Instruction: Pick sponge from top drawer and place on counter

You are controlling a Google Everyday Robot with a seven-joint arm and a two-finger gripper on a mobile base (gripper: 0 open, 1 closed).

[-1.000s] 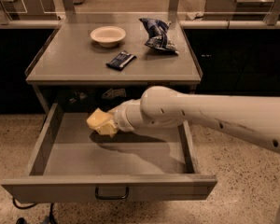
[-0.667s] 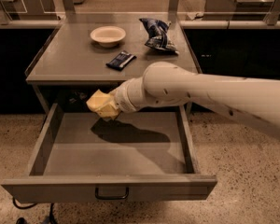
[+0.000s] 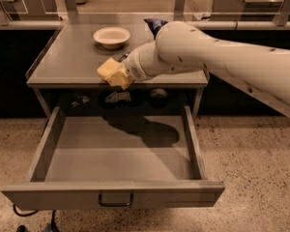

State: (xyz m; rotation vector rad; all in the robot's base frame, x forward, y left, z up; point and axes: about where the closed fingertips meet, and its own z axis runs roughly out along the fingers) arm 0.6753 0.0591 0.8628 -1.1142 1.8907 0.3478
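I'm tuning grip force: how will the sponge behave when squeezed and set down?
The sponge, in the gripper at the front edge of the counter, looks like foam: probably squashy and light. Blocky, so it likely won't roll.

Dim, warm light is falling from above, brightening the white arm [image 3: 222, 52] and the counter [image 3: 67, 57] while the recess beneath is sinking into dark. The gripper [image 3: 121, 76], hovering over the counter's front edge and clamping the sponge [image 3: 110, 69], is casting with the arm a soft shadow across the top drawer [image 3: 87, 163] floor. The bowl [image 3: 111, 35] is catching a faint sheen.
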